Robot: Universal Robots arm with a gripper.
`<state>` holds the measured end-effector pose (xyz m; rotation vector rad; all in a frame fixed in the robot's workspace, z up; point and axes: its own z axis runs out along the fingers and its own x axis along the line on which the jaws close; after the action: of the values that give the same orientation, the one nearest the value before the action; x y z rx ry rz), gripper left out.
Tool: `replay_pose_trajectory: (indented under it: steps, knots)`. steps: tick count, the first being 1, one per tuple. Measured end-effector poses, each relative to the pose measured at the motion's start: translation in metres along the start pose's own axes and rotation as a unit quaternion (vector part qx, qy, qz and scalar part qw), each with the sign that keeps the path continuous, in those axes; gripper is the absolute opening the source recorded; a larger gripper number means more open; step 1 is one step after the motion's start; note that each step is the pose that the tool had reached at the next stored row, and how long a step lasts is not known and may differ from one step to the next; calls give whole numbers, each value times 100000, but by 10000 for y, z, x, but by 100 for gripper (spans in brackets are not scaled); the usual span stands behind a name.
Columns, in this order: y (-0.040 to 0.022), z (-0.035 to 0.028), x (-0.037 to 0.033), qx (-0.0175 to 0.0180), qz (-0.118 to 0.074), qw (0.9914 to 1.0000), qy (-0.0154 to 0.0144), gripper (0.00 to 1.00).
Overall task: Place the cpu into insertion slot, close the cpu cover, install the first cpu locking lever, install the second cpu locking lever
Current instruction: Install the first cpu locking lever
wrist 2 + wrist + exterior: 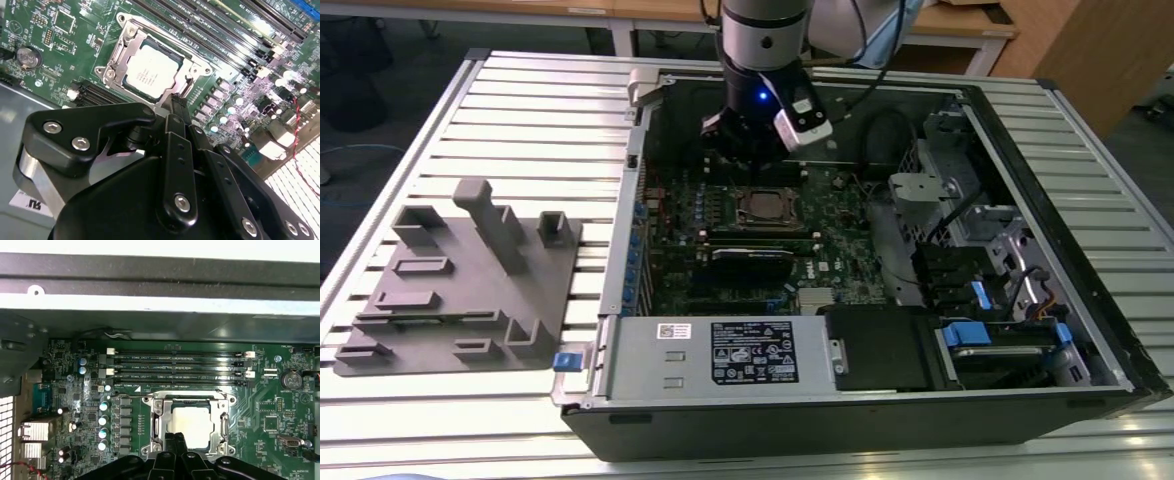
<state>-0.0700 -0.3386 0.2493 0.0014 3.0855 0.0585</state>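
Note:
The cpu (152, 70) lies flat in the insertion slot (744, 218) on the green motherboard (841, 250), its silvery top showing in both wrist views (192, 426). The cpu cover (120, 60) lies down around it as a metal frame (159, 412), and the chip shows through its window. My gripper (744, 165) hangs inside the case just beyond the socket's far edge. Its black fingertips (177, 106) are pressed together, with nothing between them, over the edge of the frame. I cannot tell how the locking levers stand.
Long memory slots (175, 367) run beside the socket. A long black card (754, 262) sits nearer the front, and the open computer case (1067, 330) walls the board in. A grey fixture block (454, 280) lies on the slatted table at the exterior view's left.

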Motion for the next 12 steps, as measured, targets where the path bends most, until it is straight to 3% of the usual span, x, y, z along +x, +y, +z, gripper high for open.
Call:
replay_pose_trajectory:
  steps: [6, 12]
  knots:
    - [0, -14, 6, -1, -3, 100000, -1, 11]
    - [-4, -10, 98, -5, -10, 100000, -5, 11]
